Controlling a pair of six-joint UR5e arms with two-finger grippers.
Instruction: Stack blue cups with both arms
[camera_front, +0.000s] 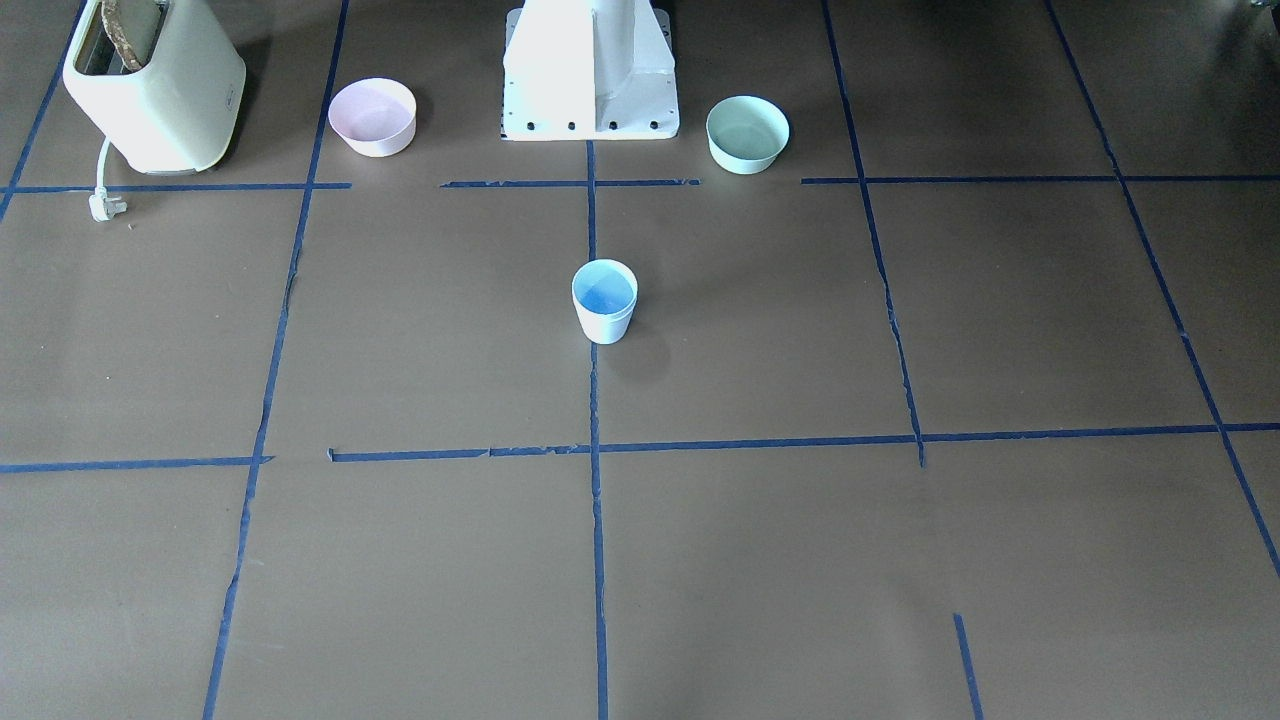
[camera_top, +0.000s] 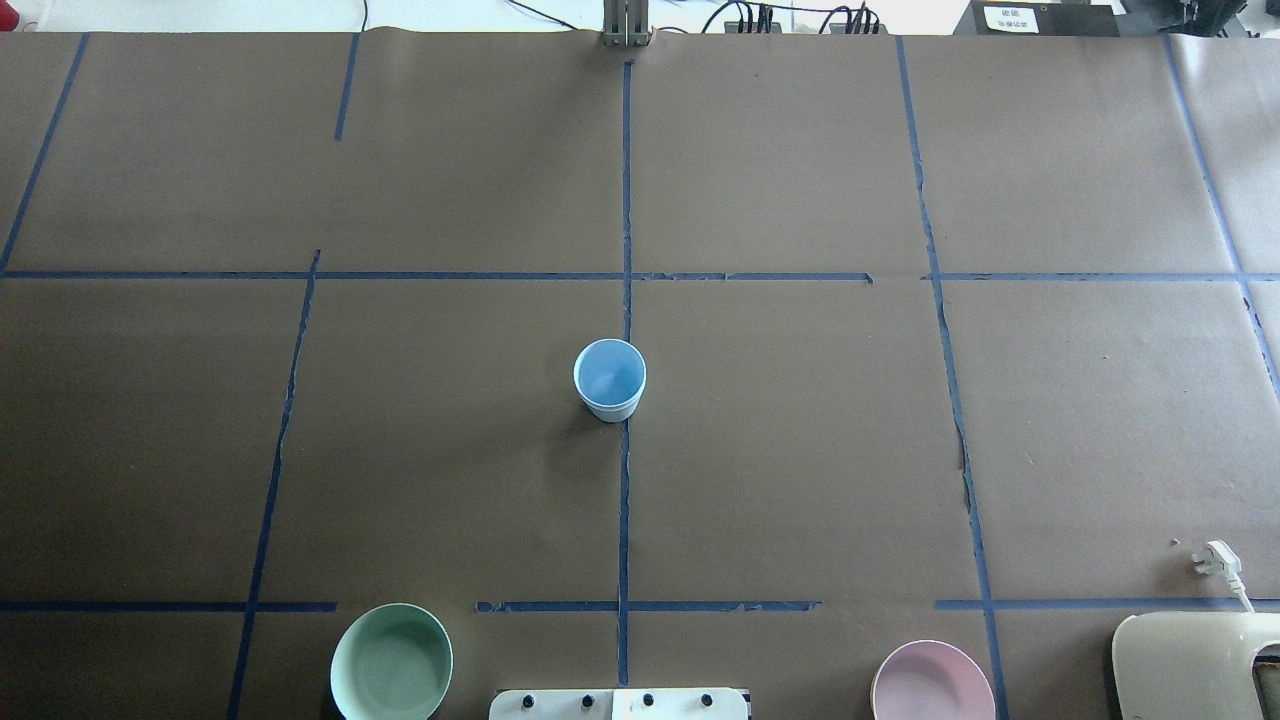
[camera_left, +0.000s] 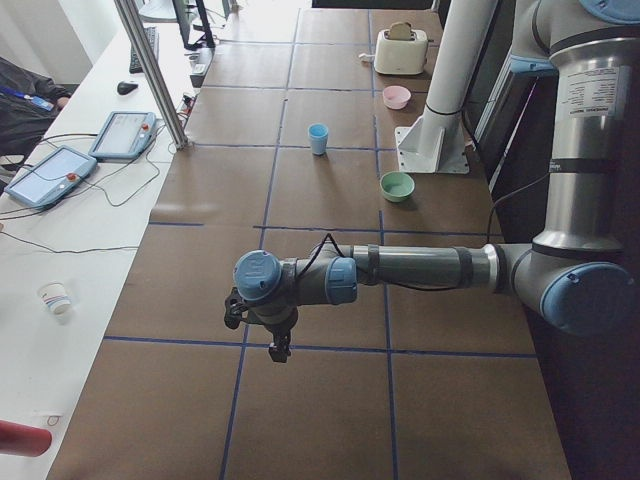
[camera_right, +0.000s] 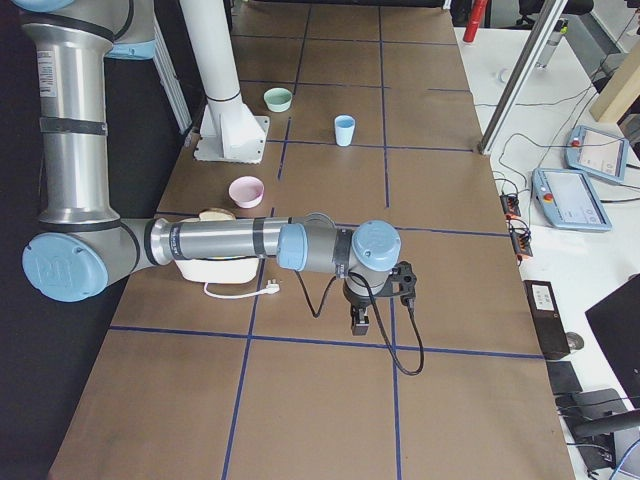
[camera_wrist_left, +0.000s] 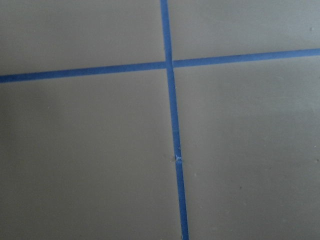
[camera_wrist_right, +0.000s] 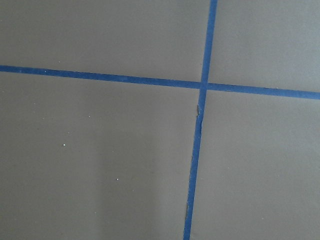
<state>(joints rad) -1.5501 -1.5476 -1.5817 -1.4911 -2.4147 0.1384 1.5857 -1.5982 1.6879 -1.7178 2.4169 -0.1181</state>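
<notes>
Blue cups (camera_front: 604, 300) are upright at table centre, on the centre tape line (camera_front: 596, 500), far side of the white pedestal base (camera_front: 590, 75) as the robot looks. They read as one stack: a second rim line shows just under the top rim, so one looks nested in the other, but I can't confirm it from these angles. Nothing is touching the stack. The left arm (camera_left: 420, 268) is stretched out level over the left end of the table, well apart from the cups, with the left gripper (camera_left: 279, 350) pointing down above the brown paper (camera_front: 800, 560) near a tape crossing. The right arm (camera_right: 220, 240) mirrors that at the right end, right gripper (camera_right: 359, 323) pointing down and also well apart from the cups. Both grippers show only in the side views, small and dark, so I can't tell how far the fingers are spread. No object is visible at either one. Both wrist views show just paper and a blue tape cross, no fingers in frame. The mint-green bowl (camera_front: 747, 134) sits just left of the base and the pink bowl (camera_front: 372, 117) to its right. A cream toaster (camera_front: 155, 85) with a slice of bread in a slot stands further right, its plug (camera_front: 105, 207) lying loose on the paper beside it.
</notes>
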